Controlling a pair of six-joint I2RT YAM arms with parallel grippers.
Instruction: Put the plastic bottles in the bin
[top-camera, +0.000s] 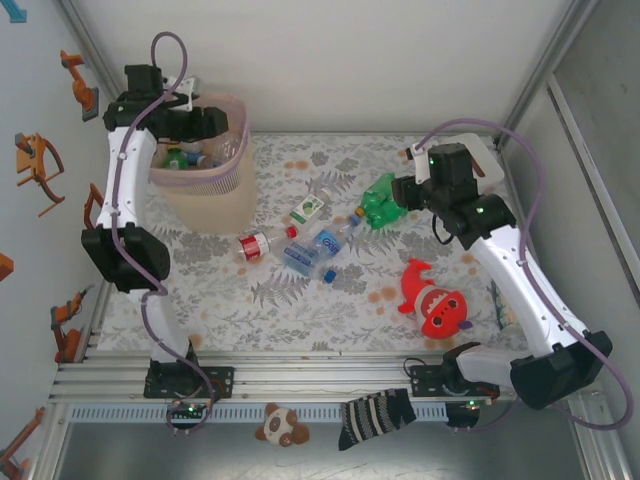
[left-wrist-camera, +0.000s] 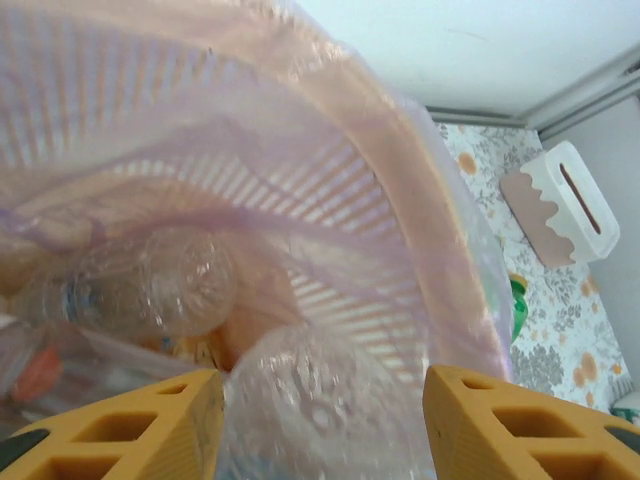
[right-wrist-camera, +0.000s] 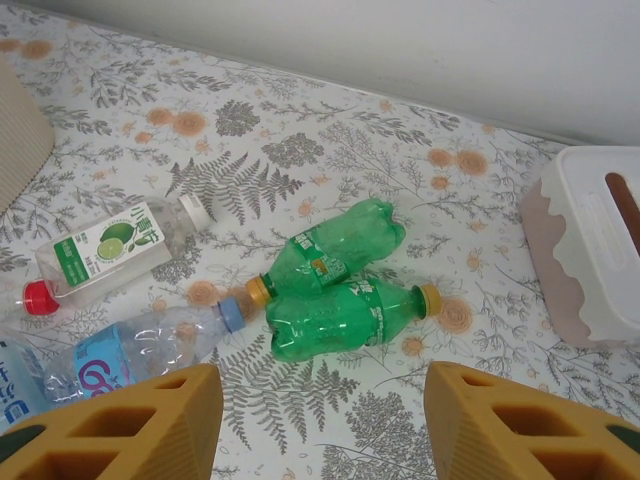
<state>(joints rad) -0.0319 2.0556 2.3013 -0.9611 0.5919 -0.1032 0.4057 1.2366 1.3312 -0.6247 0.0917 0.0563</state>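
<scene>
The left gripper (left-wrist-camera: 325, 385) hangs over the bin (top-camera: 210, 200), fingers partway apart with a clear bottle (left-wrist-camera: 310, 405) between them — whether they grip it, I cannot tell. Another bottle (left-wrist-camera: 150, 285) lies deeper inside. The right gripper (right-wrist-camera: 320, 385) is half open and empty, above 2 green bottles (right-wrist-camera: 340, 315) lying side by side, touching, on the table (right-wrist-camera: 330, 140) — a lime-label bottle (right-wrist-camera: 100, 250) and a blue-label bottle (right-wrist-camera: 130, 355) lie nearby.

Between the fingers of the left pincer (left-wrist-camera: 322, 395) a clear bottle (left-wrist-camera: 290, 365) is blurred, so contact cannot be told. Far left of the right pincer (right-wrist-camera: 322, 390) a blue-labelled bottle (right-wrist-camera: 12, 380) runs off the edge. To its right, the white box (right-wrist-camera: 590, 240) is cut off too.
</scene>
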